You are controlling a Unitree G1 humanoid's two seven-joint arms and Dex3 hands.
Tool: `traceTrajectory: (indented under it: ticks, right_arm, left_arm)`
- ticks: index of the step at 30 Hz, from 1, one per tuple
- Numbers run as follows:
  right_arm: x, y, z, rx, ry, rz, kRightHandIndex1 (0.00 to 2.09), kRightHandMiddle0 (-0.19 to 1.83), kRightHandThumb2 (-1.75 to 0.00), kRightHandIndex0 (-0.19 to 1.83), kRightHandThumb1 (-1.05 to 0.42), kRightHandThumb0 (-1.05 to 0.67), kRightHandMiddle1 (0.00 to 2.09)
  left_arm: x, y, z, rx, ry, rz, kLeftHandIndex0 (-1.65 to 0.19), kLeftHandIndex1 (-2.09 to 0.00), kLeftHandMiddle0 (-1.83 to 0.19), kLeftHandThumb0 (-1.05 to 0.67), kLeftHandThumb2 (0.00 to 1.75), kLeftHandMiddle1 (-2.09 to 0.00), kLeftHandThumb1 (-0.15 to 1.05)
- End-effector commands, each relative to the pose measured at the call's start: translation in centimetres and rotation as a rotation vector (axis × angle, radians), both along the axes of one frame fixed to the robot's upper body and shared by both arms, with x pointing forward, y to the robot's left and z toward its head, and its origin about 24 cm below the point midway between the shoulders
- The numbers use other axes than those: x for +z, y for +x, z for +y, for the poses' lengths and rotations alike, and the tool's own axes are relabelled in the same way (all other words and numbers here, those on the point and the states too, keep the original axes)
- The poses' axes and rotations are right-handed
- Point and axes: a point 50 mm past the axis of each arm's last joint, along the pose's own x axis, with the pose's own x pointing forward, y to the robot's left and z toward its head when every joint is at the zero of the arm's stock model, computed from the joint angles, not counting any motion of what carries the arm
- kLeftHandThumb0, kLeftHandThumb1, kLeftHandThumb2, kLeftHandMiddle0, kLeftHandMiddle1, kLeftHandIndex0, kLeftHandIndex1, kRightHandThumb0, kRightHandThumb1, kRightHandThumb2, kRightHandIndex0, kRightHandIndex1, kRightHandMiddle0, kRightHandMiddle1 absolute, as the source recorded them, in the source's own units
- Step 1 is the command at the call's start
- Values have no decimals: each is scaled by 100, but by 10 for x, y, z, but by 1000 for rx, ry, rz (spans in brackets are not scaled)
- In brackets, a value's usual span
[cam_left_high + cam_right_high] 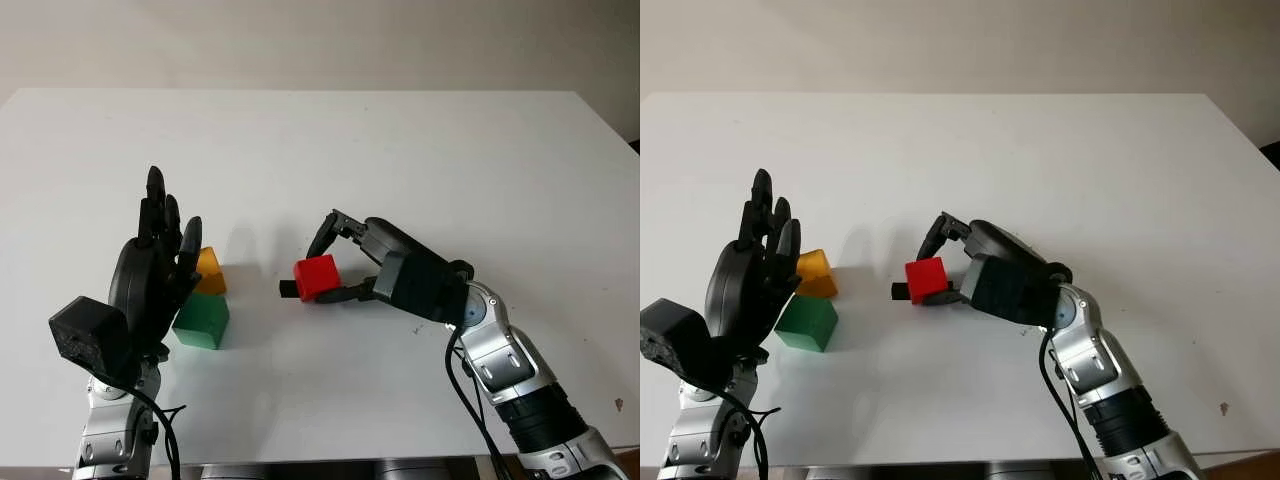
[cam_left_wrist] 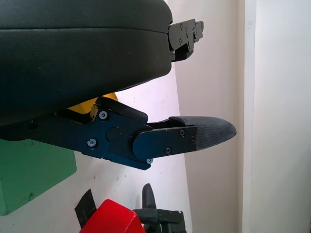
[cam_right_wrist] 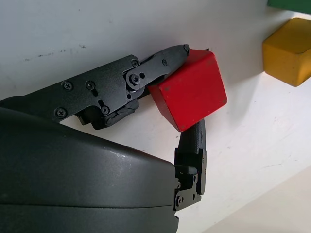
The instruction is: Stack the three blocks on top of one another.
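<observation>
- I worked in what looked like a lab or test room.
- A plain white desk (image 1: 400, 150) stood against a bare pale wall (image 1: 320, 40).
- Coloured toy blocks (image 1: 203, 320) lay before me.

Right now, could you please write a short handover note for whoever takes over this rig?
Right hand: shut on the red block, at the table's middle.
Left hand: open, raised beside the other two blocks.
Green block and yellow block sit on the white table, the yellow just behind the green.
Done: red block grasped. Nothing stacked yet.
Left: build the stack of all three.
</observation>
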Motion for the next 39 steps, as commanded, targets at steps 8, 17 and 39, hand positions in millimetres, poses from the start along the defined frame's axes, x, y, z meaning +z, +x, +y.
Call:
traceTrajectory:
  ticks: [8,17,39]
  right_arm:
    - [7,2,-4,28,-67,-68,4,-5,-5,8,-96,-42,133]
    - [25,-6,-12,171,-178,-137,0,-14,-5,-19,-89,-70,14]
    - [79,-7,-52,-39,458,-261,0,-12,-22,-19,-105,-78,5]
  left_arm:
    - [1,-2,1,1,12,-7,19,-1,19,-72,49,-3,105]
    - [1,-2,2,0,10,-4,19,-1,19,-74,48,-1,105]
    - [81,5,56,96,399,-201,1,-10,6,-70,38,-8,105]
